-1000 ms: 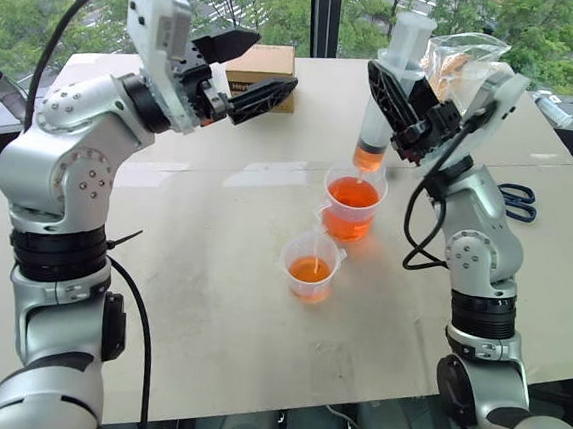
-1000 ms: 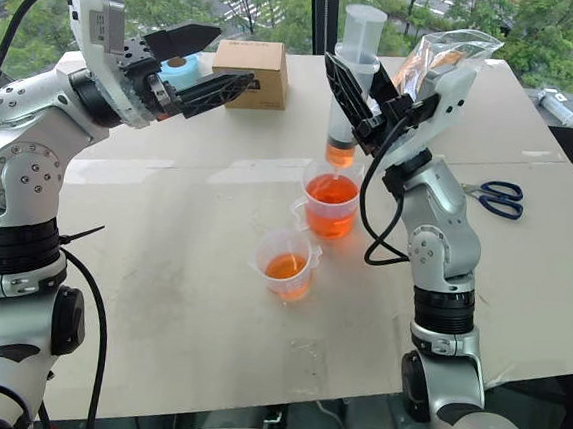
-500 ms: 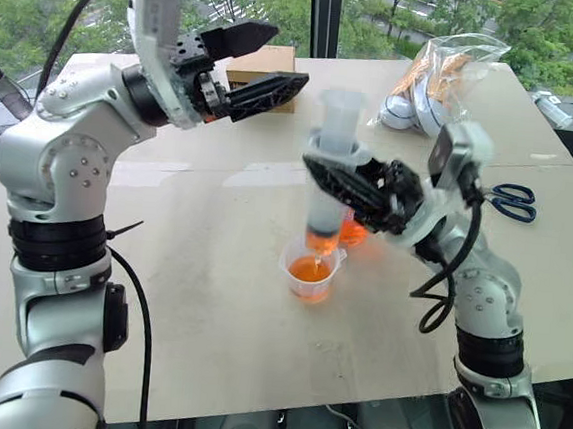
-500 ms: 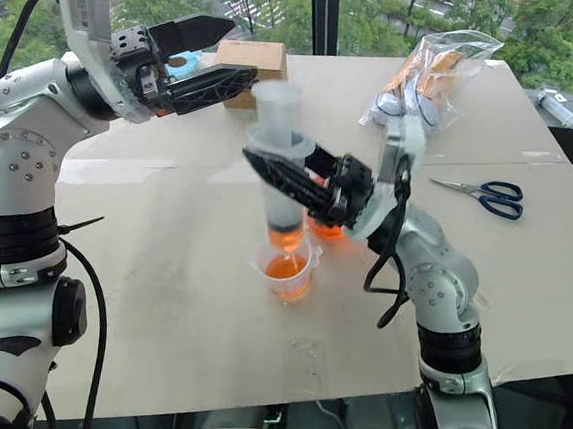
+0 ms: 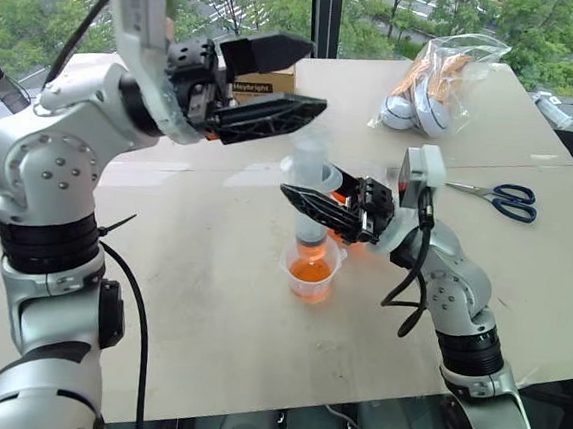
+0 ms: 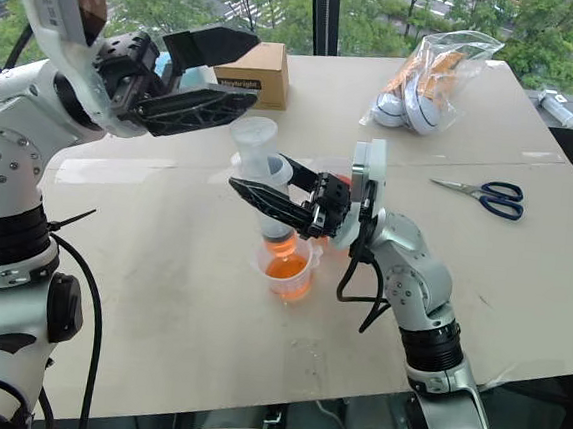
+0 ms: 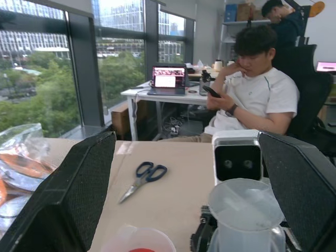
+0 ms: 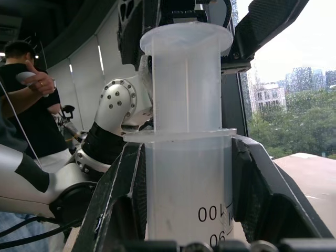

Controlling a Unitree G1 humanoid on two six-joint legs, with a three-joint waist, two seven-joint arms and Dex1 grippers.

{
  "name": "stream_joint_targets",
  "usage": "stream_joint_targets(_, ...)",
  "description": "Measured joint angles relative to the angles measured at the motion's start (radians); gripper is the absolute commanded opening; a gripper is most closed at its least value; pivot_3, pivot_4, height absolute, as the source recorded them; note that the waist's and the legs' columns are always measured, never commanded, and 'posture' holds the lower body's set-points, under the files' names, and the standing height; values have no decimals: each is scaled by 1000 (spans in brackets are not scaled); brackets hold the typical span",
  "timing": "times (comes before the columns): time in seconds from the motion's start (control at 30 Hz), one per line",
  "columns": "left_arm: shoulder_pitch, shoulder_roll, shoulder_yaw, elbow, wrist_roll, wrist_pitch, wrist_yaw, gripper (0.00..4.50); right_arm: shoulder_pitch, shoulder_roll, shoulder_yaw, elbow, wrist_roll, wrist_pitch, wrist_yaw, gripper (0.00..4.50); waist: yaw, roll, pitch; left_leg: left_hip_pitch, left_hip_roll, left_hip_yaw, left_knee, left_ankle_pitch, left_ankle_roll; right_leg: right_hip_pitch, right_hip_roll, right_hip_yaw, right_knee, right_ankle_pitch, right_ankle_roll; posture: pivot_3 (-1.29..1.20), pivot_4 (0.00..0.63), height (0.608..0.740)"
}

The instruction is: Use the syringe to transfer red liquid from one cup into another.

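Syringe (image 6: 269,188) clamped at barrel by right hand (image 6: 268,201), upright over small cup (image 6: 284,265). Light, rigid, slick plastic; top-heavy loaded. Left hand (image 6: 201,72) wide above plunger; press plunger cap.

A wide, pale beige desk (image 5: 209,298) stands against tall windows with a dark upright frame (image 5: 326,17); green treetops fill the glass beyond, and even daylight falls across the top. At the far edge of the desk sits a small cardboard box (image 6: 256,71), and to the far right lies a clear plastic bag (image 5: 441,73) with orange and white contents. Blue-handled scissors (image 5: 499,199) lie near the right edge. The left wrist view looks into an office: a white table with an open laptop (image 7: 169,80), floor-to-ceiling glazing with city buildings outside, and a seated person (image 7: 256,97) in a white shirt looking at a phone.
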Motion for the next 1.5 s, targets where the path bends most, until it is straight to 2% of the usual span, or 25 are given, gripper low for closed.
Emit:
stream_joint_targets(0.1, -2, -12, -34, 0, 0, 11, -13, 4407, 0, 0, 1, 2, -18, -17, 7, 1586, -1, 0, 0, 0, 0, 0, 0, 0, 0, 0, 0, 0, 0, 0, 0, 0, 150, 740)
stream_joint_targets(0.2, -3, -13, -43, 0, -6, 19, -30, 3624, 5, -1, 6, 2, -27, -24, 11, 1586, -3, 0, 0, 0, 0, 0, 0, 0, 0, 0, 0, 0, 0, 0, 0, 0, 150, 740)
stream_joint_targets(0.23, -3, -13, -44, 0, -8, 24, -35, 2932, 8, 0, 7, 2, -31, -25, 12, 1586, -3, 0, 0, 0, 0, 0, 0, 0, 0, 0, 0, 0, 0, 0, 0, 0, 150, 740)
stream_joint_targets(0.3, -3, -12, -44, 0, -9, 27, -41, 2330, 8, 0, 7, 2, -33, -25, 12, 1586, -3, 0, 0, 0, 0, 0, 0, 0, 0, 0, 0, 0, 0, 0, 0, 0, 150, 740)
stream_joint_targets(0.43, -4, 6, -53, -16, -19, 43, -65, 314, 8, 6, 4, 13, -38, -26, 0, 1586, -3, 0, 0, 0, 0, 0, 0, 0, 0, 0, 0, 0, 0, 0, 0, 0, 150, 740)
stream_joint_targets(0.47, -4, 9, -55, -23, -20, 48, -68, 46, 8, 8, 3, 16, -38, -26, -3, 1586, -3, 0, 0, 0, 0, 0, 0, 0, 0, 0, 0, 0, 0, 0, 0, 0, 150, 740)
stream_joint_targets(0.7, -1, 20, -68, -36, -8, 50, -65, 46, 8, 8, 0, 20, -41, -26, -4, 1586, -3, 0, 0, 0, 0, 0, 0, 0, 0, 0, 0, 0, 0, 0, 0, 0, 150, 740)
stream_joint_targets(0.73, -1, 17, -69, -35, -6, 48, -62, 578, 8, 8, -2, 20, -41, -26, -4, 1586, -2, 0, 0, 0, 0, 0, 0, 0, 0, 0, 0, 0, 0, 0, 0, 0, 150, 740)
stream_joint_targets(0.8, -2, 9, -69, -35, 2, 43, -51, 1208, 9, 8, -3, 20, -43, -27, -4, 1586, -2, 0, 0, 0, 0, 0, 0, 0, 0, 0, 0, 0, 0, 0, 0, 0, 150, 740)
stream_joint_targets(0.87, -2, 7, -70, -33, 13, 37, -34, 2158, 9, 8, -2, 20, -44, -30, -2, 1586, -2, 0, 0, 0, 0, 0, 0, 0, 0, 0, 0, 0, 0, 0, 0, 0, 150, 740)
stream_joint_targets(1.5, 13, 46, -91, -35, 21, 92, -53, 2158, 20, 10, -1, 24, -76, -39, 3, 1586, -2, 0, 0, 0, 0, 0, 0, 0, 0, 0, 0, 0, 0, 0, 0, 0, 150, 740)
